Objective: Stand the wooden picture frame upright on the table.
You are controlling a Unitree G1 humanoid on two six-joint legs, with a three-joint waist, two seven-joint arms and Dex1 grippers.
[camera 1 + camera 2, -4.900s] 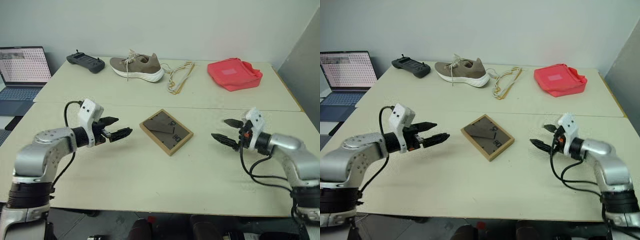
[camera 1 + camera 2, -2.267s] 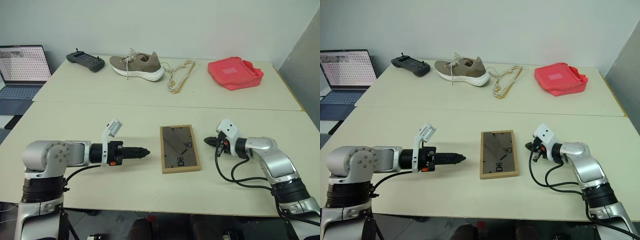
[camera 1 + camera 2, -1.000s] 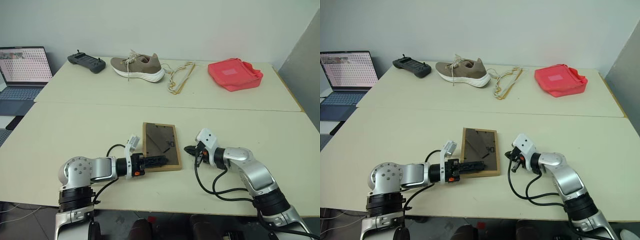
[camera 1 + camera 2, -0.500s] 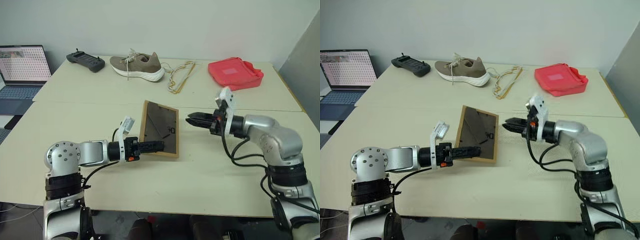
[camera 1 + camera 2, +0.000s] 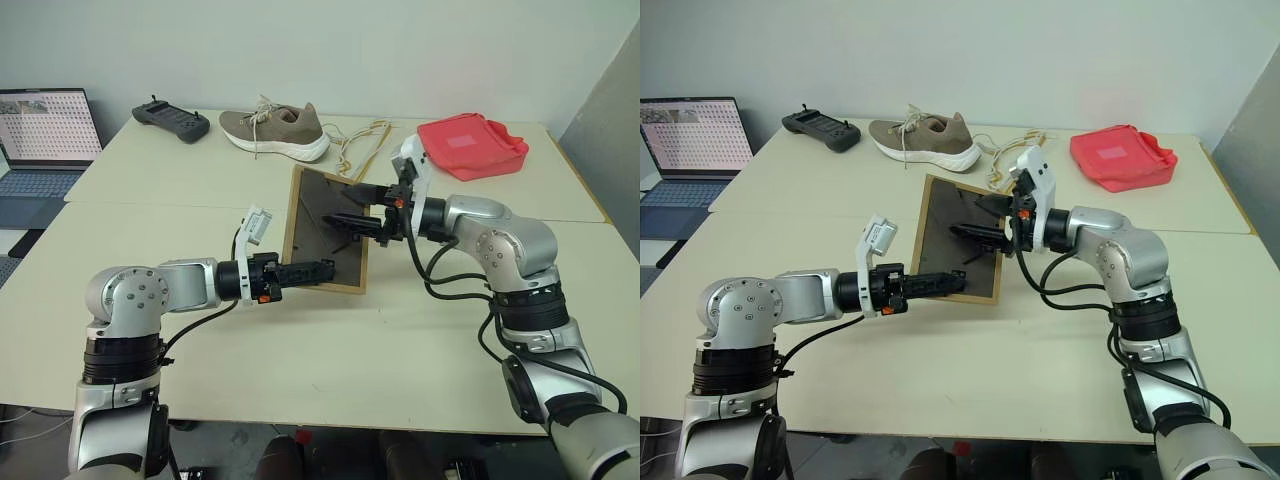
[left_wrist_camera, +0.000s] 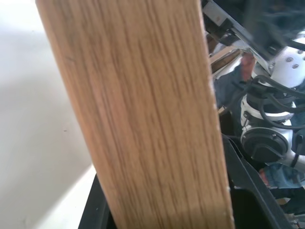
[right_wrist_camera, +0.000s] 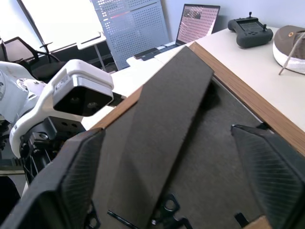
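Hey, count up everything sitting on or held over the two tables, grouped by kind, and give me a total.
Picture frame: 1, the wooden picture frame
Shoe: 1, the shoe
Controller: 1, the black controller
Bag: 1, the red bag
Cord: 1, the yellow cord
Total: 5

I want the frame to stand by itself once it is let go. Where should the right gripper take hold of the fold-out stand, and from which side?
Probably the free lower end of the fold-out stand, approached from the dark backing side that faces the robot. The wooden picture frame is tilted and held up off the table, pinched by the left gripper, and the open right gripper already faces the backing, fingers either side of the strut.
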